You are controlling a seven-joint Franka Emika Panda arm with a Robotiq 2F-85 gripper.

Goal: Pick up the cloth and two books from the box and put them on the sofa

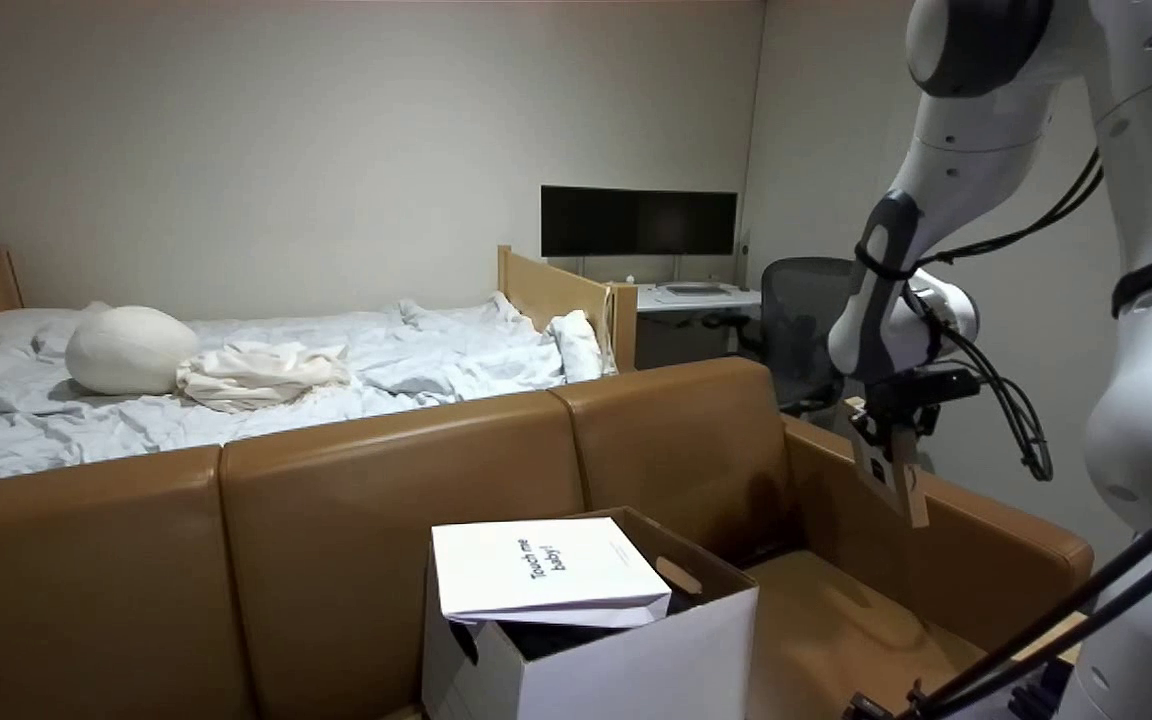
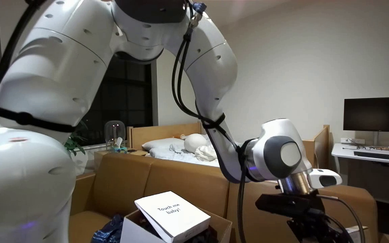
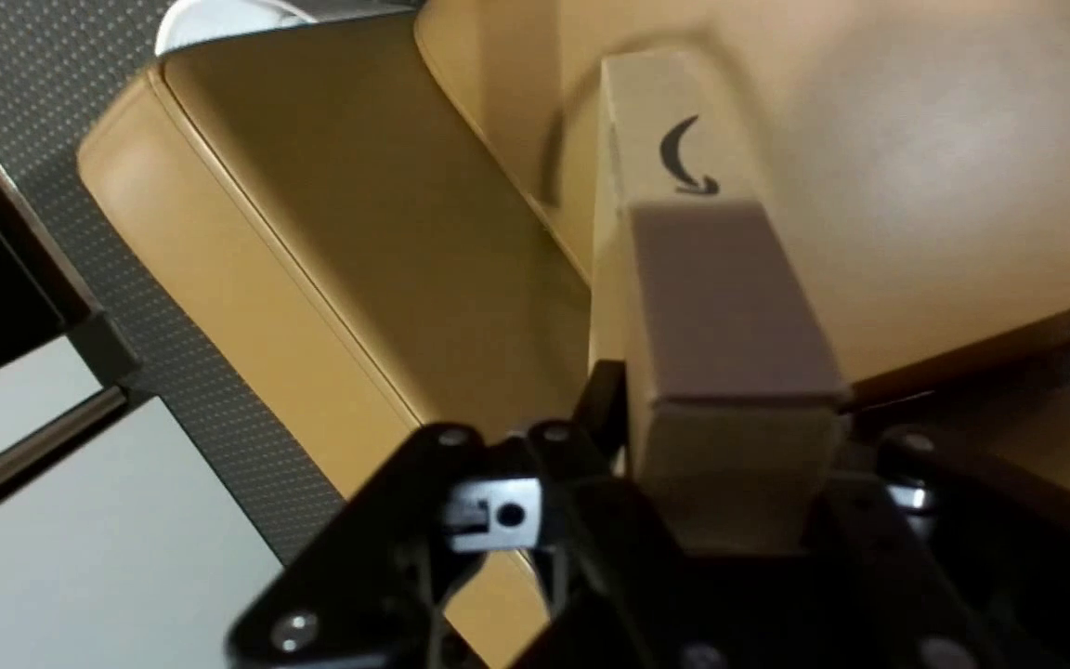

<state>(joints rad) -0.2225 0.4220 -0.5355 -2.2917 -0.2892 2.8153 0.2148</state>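
The large tan-brown leather sofa (image 1: 396, 490) ran across both exterior views; behind the sofa stood the wooden-framed bed (image 1: 551, 295) with rumpled white sheets (image 1: 416, 360); the white jointed robot arm (image 2: 214, 67) stretched toward one padded end of the sofa; the wide black flat-screen monitor (image 1: 639, 222) stood behind that end; the white cardboard box (image 1: 646, 660) with brown inner walls stood in front of the sofa's back cushions, though I could not tell whether it rested on the seat; inside it lay the black, limp fabric cloth (image 2: 206, 235), largely hidden; a crumpled dark-blue fabric bundle (image 2: 110, 231) lay by the sofa's seat, just beside the box; the thick white rectangular book (image 1: 551, 568), lettered "Touch me baby!", lay tilted across the box's top, before the sofa's back; the black metal-linked gripper (image 1: 898, 425) hung over the sofa's seat near its armrest, fingers set narrow and clasped around the slim tan cardboard package (image 3: 725, 307) with a dark curved arrow.
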